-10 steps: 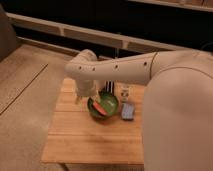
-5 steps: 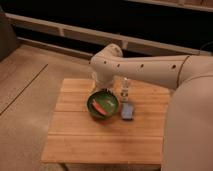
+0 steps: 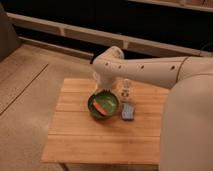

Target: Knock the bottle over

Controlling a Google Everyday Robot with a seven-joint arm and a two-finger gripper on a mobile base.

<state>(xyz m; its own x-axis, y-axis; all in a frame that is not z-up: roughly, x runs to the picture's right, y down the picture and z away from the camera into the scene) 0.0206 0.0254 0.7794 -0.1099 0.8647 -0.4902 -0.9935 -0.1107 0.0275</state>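
Note:
The small clear bottle with a pale cap stands upright on the wooden table, just right of the green bowl. My white arm reaches in from the right and bends down at its far end. My gripper hangs at the bowl's far rim, a short way left of the bottle. The bottle's top sits close under the arm.
The green bowl holds an orange-red item. A small blue object lies on the table right of the bowl, in front of the bottle. A dark wall with pale rails runs behind the table.
The arm's end has swung from the bowl's left side to the right and farther back, closer to the bottle. The bottle still stands upright.

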